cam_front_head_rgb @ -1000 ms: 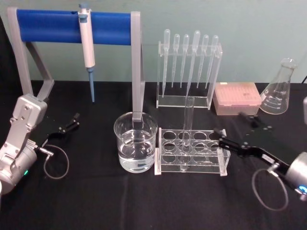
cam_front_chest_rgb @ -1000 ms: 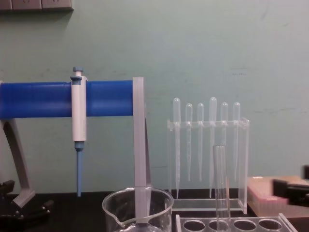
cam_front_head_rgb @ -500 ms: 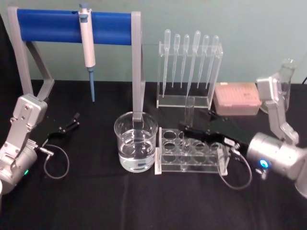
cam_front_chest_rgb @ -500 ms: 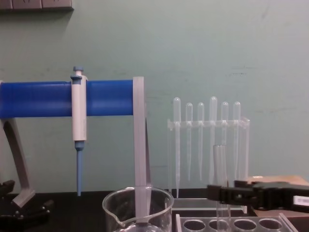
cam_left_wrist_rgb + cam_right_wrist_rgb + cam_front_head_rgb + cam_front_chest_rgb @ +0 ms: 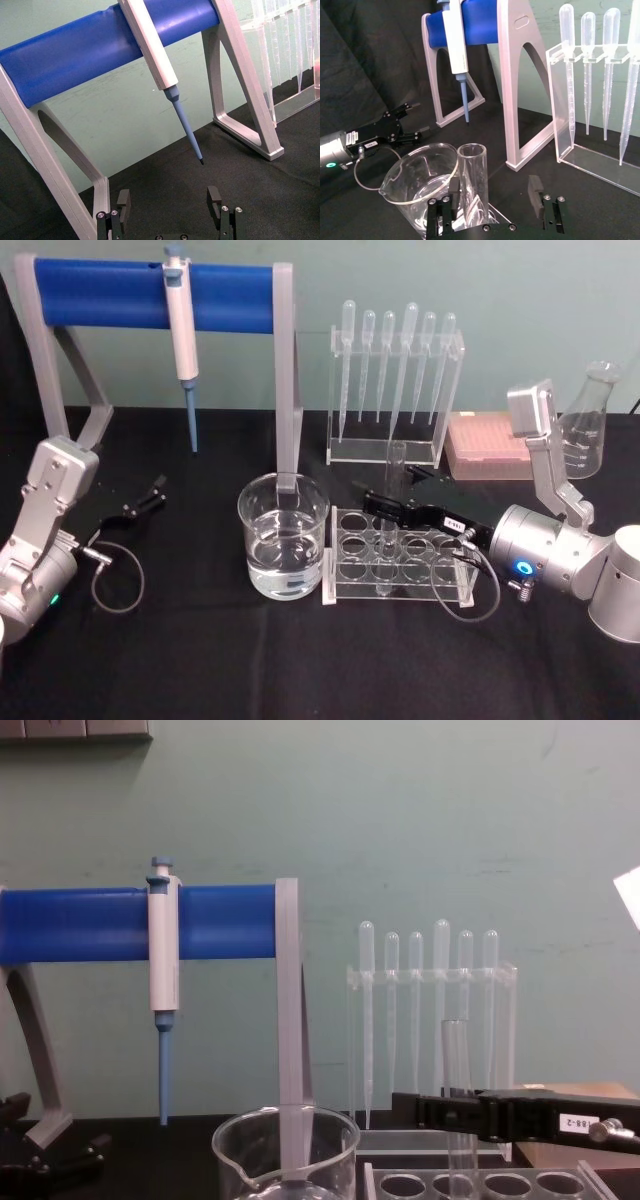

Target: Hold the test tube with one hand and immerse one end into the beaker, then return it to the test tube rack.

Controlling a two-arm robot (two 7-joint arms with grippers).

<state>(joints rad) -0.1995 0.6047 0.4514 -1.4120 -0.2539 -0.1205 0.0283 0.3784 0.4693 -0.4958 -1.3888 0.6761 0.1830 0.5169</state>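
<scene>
The test tube [image 5: 395,460] stands upright in a clear acrylic rack [image 5: 345,592], just right of the beaker [image 5: 283,535], which holds water. My right gripper [image 5: 390,488] is open, its two black fingers on either side of the tube's upper part. In the right wrist view the tube [image 5: 472,180] rises between the fingers [image 5: 454,191], close to one of them, with the beaker [image 5: 417,175] behind. The chest view shows the gripper [image 5: 420,1108] level across the tube [image 5: 456,1055]. My left gripper [image 5: 150,495] rests open at the table's left.
A grey stand with a blue bar [image 5: 100,292] holds a pipettor [image 5: 183,340] behind the beaker. An acrylic stand of several plastic pipettes [image 5: 395,370] is behind the rack. A pink tip box [image 5: 490,445] and a conical flask [image 5: 590,420] sit at the back right.
My right arm has swung in from the right, and its open fingers have come up on either side of the test tube. The left arm, tube and beaker have not moved.
</scene>
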